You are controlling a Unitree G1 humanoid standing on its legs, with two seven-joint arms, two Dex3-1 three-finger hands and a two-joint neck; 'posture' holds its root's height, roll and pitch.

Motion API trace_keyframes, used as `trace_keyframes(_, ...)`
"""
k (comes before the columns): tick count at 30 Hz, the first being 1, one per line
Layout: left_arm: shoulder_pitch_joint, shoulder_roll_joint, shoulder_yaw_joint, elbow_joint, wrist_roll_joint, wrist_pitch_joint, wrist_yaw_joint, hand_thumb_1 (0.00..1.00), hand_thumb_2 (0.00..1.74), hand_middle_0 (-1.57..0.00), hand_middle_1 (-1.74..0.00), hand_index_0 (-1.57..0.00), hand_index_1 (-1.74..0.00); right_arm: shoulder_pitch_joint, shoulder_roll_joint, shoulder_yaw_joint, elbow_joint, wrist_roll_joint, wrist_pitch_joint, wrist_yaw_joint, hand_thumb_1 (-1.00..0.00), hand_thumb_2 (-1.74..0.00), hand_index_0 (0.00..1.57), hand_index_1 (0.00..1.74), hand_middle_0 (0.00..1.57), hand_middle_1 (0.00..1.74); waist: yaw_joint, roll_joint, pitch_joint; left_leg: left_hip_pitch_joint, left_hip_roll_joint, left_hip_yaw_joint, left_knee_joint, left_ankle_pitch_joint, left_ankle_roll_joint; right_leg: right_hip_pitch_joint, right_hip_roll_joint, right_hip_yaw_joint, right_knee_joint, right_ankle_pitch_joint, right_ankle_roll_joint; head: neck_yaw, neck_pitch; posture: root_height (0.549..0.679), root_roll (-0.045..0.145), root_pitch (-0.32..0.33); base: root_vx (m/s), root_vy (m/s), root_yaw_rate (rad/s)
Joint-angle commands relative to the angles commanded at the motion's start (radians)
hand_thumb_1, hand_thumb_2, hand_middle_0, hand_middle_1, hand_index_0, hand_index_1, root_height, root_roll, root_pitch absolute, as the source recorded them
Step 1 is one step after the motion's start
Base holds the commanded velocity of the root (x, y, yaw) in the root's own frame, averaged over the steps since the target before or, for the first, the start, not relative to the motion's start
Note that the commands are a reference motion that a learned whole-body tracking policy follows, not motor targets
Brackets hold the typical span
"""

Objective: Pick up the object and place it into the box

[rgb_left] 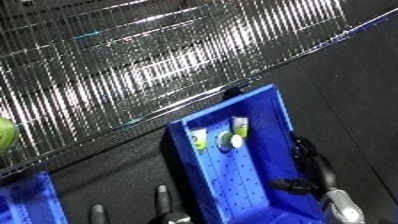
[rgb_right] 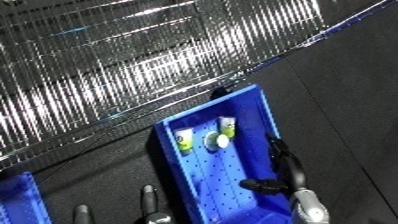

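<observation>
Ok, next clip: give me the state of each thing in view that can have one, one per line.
Blue bin: upright, open-topped, holding small items.
Small bottles: lying on the bin floor near its far end.
Green object: at the view's left edge, on the wire rack side, cut off.
Right hand: over the bin's right rim, fingers extended, holding nothing.
Left hand: fingertips only, straight, holding nothing.
</observation>
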Motion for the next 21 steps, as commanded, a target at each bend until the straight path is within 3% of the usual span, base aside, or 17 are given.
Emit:
trace_keyframes(8,-0.014,0.008,0.011,-0.011,0.016,0.019,0.0,0.0,0.0,0.0,0.0,0.0,0.0,-0.03,0.015,0.078,-0.081,-0.103,0.036,0.034,0.0,0.0,0.0,0.0,0.0,0.0,0.014,-0.008,0.0,-0.007,0.001,-0.005,0.005,0.007,-0.0028,-0.002,-0.0017,-0.006,0.007,-0.007,0.0008,-0.218,0.032,0.649,0.068,0.056,0.008,-0.014,0.076)
trace_keyframes(10,-0.024,0.01,0.013,-0.012,0.021,0.027,0.002,0.0,0.0,0.0,0.0,0.0,0.0,-0.041,0.021,0.096,-0.098,-0.124,0.048,0.035,0.0,0.0,0.0,0.0,0.0,0.0,0.019,-0.009,0.0,-0.007,0.002,-0.008,0.0,0.013,-0.0049,-0.001,-0.0022,-0.008,0.006,-0.008,0.0022,-0.267,0.046,0.649,0.067,0.057,0.012,-0.021,0.089)
trace_keyframes(16,-0.056,0.018,0.012,-0.004,0.042,0.038,0.014,0.0,0.0,0.0,0.0,0.0,0.0,-0.073,0.042,0.144,-0.128,-0.18,0.096,0.022,0.0,0.0,0.0,0.0,0.0,0.0,0.036,-0.012,-0.006,-0.013,0.007,-0.019,-0.021,0.035,-0.0094,-0.006,-0.0048,-0.018,0.013,-0.016,0.0069,-0.387,0.179,0.648,0.062,0.064,0.013,-0.027,0.118)
trace_keyframes(21,-0.069,0.025,0.008,0.002,0.055,0.037,-0.003,0.0,0.0,0.0,0.0,0.0,0.0,-0.097,0.057,0.165,-0.118,-0.178,0.148,0.01,0.0,0.0,0.0,0.0,0.0,0.0,0.053,-0.012,-0.01,-0.028,0.008,-0.028,-0.024,0.046,-0.0101,-0.013,-0.0108,-0.03,0.02,-0.019,0.0084,-0.43,0.184,0.647,0.059,0.071,-0.007,-0.032,0.168)
